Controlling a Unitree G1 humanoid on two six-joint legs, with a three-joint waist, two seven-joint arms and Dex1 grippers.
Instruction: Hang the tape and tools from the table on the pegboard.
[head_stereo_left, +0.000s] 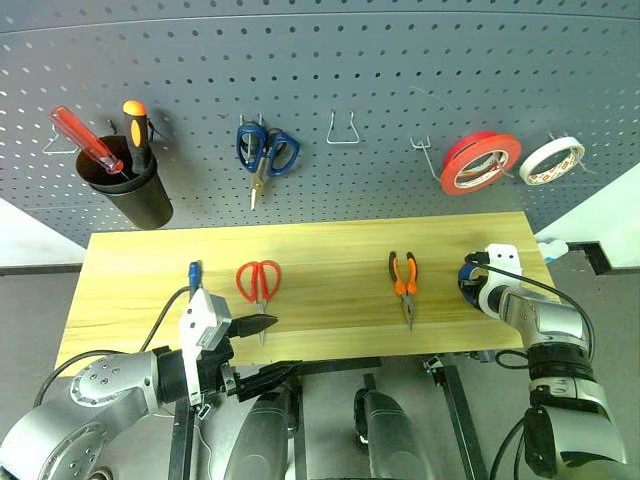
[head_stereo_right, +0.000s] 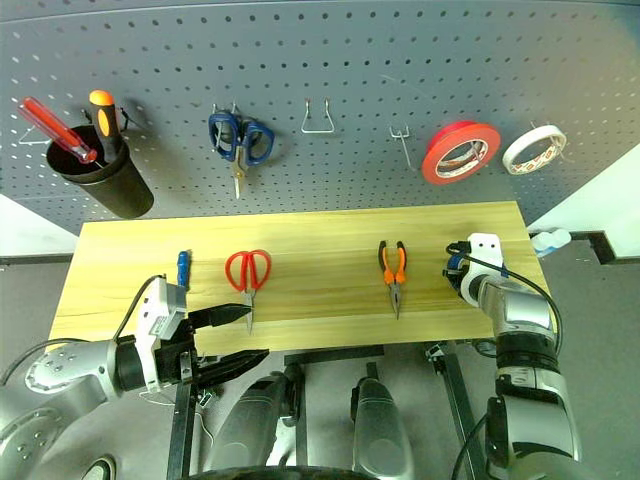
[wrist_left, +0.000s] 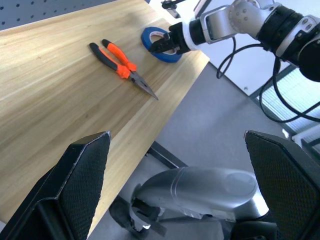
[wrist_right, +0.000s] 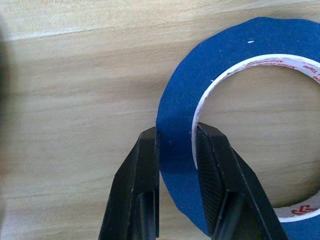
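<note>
The right gripper (wrist_right: 176, 137) is clenched across the wall of the blue ring-shaped tape roll with its pale inner core (wrist_right: 240, 100), one finger outside, one inside the hole; the roll lies flat near the right end of the light yellowish plank table (head_stereo_left: 320, 250). Before lifting toward the dark grey perforated pegboard (head_stereo_left: 400, 60), the grip likely needs to be firm and level. The left gripper (head_stereo_right: 228, 340) hangs released over the front edge. The roll's far side is cut off.

Silver-grey jointed arms with black cables end in white wrist housings and black, textured two-finger grippers (head_stereo_left: 262, 352).
</note>
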